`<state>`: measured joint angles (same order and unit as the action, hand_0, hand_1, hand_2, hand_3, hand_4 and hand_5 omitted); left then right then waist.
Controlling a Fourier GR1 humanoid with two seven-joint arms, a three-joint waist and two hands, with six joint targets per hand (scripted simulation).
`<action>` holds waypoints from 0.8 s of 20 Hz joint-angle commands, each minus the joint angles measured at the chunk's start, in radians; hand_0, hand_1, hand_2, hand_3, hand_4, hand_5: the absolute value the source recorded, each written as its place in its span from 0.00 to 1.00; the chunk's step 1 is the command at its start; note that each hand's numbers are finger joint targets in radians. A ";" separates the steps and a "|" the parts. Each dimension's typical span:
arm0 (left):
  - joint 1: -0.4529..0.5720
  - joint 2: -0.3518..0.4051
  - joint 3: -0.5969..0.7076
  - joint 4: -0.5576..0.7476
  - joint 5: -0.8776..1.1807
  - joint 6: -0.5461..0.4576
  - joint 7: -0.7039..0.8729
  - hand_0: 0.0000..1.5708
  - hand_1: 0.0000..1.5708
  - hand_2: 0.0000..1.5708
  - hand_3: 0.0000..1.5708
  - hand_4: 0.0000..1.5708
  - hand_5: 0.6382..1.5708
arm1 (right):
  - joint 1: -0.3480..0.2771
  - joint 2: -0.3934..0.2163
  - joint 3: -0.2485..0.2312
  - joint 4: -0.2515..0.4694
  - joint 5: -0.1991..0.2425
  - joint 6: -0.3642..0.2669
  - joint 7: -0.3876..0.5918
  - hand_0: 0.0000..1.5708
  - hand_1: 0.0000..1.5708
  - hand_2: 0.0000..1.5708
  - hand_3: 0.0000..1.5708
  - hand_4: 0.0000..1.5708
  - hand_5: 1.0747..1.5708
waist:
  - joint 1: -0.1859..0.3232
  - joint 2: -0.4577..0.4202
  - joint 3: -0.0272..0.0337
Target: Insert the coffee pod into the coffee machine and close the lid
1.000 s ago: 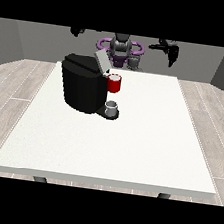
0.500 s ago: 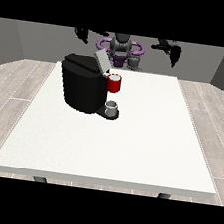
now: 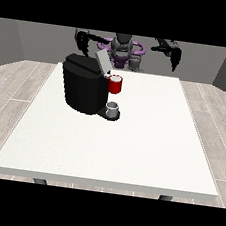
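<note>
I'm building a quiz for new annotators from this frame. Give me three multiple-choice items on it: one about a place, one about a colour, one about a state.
1. Where on the white table does the black coffee machine stand?
A. view's left, towards the robot
B. near edge, view's right
C. dead centre

2. What colour is the round pod holder at the machine's front?
A. blue
B. red
C. yellow

3. How is the machine's grey lid?
A. shut flat
B. lifted off onto the table
C. raised, tilted up

Key: 1 A, the machine sits left of the middle, in the far half. 2 B, the holder is plainly red. 3 C, the lid slants upward above the holder.
</note>
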<state>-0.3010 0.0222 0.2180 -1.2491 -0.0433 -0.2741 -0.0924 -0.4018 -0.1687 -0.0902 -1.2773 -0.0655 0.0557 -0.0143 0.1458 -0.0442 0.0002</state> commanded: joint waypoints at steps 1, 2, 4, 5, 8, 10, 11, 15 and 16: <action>-0.032 0.027 0.003 -0.014 0.007 0.031 -0.004 0.00 0.00 0.00 0.00 0.00 1.00 | -0.105 0.012 0.012 0.040 0.021 -0.015 0.016 0.00 0.00 0.00 0.00 0.00 1.00 | -0.031 0.072 -0.0002; 0.013 0.021 -0.001 -0.055 0.032 0.040 0.015 0.00 0.00 0.00 0.00 0.00 1.00 | -0.071 -0.002 -0.011 0.069 -0.001 0.025 -0.030 0.00 0.00 0.00 0.00 0.00 1.00 | -0.039 0.054 -0.0001; 0.007 0.057 0.012 -0.033 0.036 0.027 -0.005 0.00 0.00 0.00 0.00 0.00 1.00 | -0.109 0.048 0.032 0.054 0.032 -0.027 0.019 0.00 0.00 0.00 0.00 0.00 1.00 | -0.050 0.059 -0.0003; 0.077 -0.001 -0.052 -0.110 0.004 0.058 0.008 0.00 0.00 0.00 0.00 0.00 1.00 | -0.089 0.025 0.013 0.094 0.024 0.001 0.003 0.00 0.00 0.00 0.00 0.00 1.00 | -0.027 0.030 -0.0001; 0.074 0.034 -0.048 -0.129 0.027 0.019 0.010 0.00 0.00 0.00 0.00 0.00 1.00 | -0.160 -0.013 -0.021 0.147 0.034 -0.006 0.006 0.00 0.00 0.00 0.00 0.00 1.00 | -0.001 0.065 -0.0001; 0.045 0.008 -0.051 -0.151 0.035 0.079 0.051 0.00 0.00 0.00 0.00 0.00 1.00 | -0.133 0.003 0.006 0.165 0.058 0.009 -0.062 0.00 0.00 0.00 0.00 0.00 1.00 | -0.028 0.070 0.0000; 0.050 0.037 -0.034 -0.156 0.062 0.039 0.062 0.00 0.00 0.00 0.00 0.00 1.00 | -0.192 -0.021 -0.017 0.176 0.036 0.026 -0.024 0.00 0.00 0.00 0.00 0.00 1.00 | 0.002 0.077 -0.0001; 0.034 0.072 -0.019 -0.152 0.078 0.040 0.076 0.00 0.00 0.00 0.00 0.00 1.00 | -0.185 -0.010 -0.008 0.215 0.063 0.018 -0.072 0.00 0.00 0.00 0.00 0.00 1.00 | -0.019 0.104 -0.0001; 0.090 0.052 -0.041 -0.146 0.056 0.033 -0.027 0.00 0.00 0.00 0.00 0.00 1.00 | -0.206 -0.015 -0.019 0.223 0.058 0.017 -0.074 0.00 0.00 0.00 0.00 0.00 1.00 | -0.003 0.120 -0.0002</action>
<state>-0.2509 0.0595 0.1808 -1.3883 0.0098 -0.2254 -0.0585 -0.5826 -0.1764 -0.0961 -1.1055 -0.0109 0.0647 -0.0605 0.1304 0.0410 -0.0027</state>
